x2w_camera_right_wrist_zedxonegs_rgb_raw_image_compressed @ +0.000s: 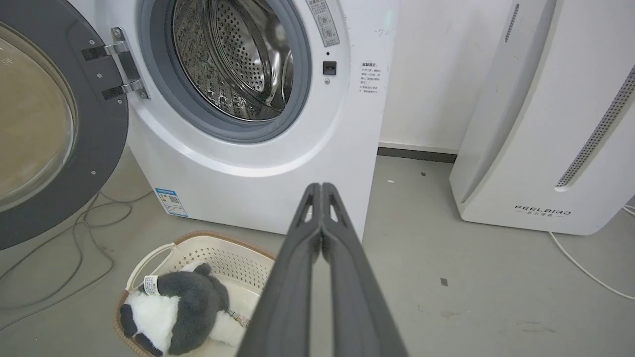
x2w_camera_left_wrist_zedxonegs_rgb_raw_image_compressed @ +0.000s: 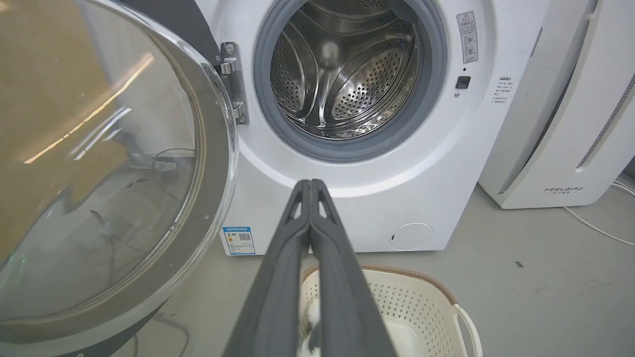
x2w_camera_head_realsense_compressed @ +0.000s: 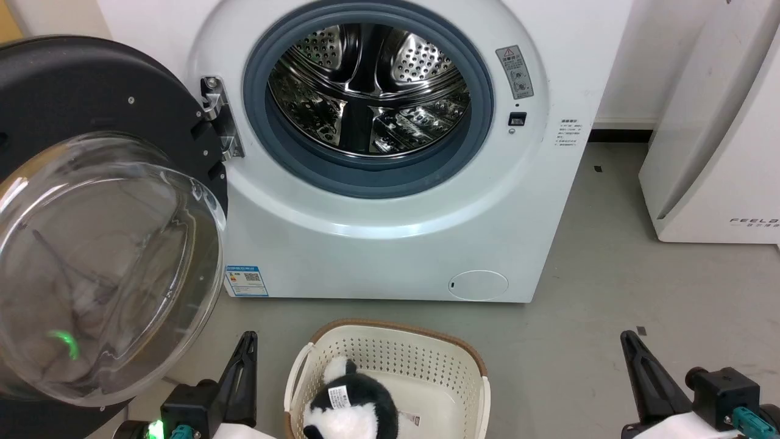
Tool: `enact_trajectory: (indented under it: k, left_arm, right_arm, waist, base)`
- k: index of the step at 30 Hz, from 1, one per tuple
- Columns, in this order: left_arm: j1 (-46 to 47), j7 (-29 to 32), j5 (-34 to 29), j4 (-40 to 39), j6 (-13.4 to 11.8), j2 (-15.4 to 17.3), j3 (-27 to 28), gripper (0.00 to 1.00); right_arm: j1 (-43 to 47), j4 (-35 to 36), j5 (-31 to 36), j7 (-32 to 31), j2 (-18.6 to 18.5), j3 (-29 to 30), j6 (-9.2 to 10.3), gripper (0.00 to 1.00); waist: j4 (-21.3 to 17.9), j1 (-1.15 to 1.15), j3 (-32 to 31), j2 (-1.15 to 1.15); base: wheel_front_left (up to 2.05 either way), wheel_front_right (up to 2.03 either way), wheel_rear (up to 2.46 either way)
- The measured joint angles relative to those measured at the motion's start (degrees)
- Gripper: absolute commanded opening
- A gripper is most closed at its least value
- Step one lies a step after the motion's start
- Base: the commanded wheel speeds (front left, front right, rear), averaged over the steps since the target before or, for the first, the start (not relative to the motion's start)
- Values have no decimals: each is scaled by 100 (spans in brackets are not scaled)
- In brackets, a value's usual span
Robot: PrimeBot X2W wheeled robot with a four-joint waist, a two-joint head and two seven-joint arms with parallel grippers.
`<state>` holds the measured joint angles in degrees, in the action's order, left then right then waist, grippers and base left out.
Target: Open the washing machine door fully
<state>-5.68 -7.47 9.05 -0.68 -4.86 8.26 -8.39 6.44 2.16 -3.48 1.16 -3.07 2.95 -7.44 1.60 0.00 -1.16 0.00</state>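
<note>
Plainly, the glossy round door [x2w_camera_head_realsense_compressed: 103, 256] bulges clear glass — left hand [x2w_camera_left_wrist_zedxonegs_rgb_raw_image_compressed: 311, 182], right hand [x2w_camera_right_wrist_zedxonegs_rgb_raw_image_compressed: 321, 185] both pinched together.

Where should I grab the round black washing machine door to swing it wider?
Likely the rim of the round black washing machine door, low, away from the steel hinge, left claw from the front; its bulging clear glass bowl offers no pinchable edge.

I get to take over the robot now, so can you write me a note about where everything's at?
Left end effector: shut, empty, touching nothing.
Right end effector: shut, empty.
Washing machine door: swung wide to the left of the washing machine, drum exposed.
Done: door looks fully open.
To do: probably nothing; mind the basket with the toy panda on the floor in front.
</note>
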Motion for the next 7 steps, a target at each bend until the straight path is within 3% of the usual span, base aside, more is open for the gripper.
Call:
enact_trajectory:
  k: [7]
  left_arm:
    - [19,56,-57,2,35,-27,48,0]
  right_arm:
    - [-19,-15,7,-5,0,-19,0,0]
  waist:
    - [-11,0,8,0]
  base:
    - [0,0,0]
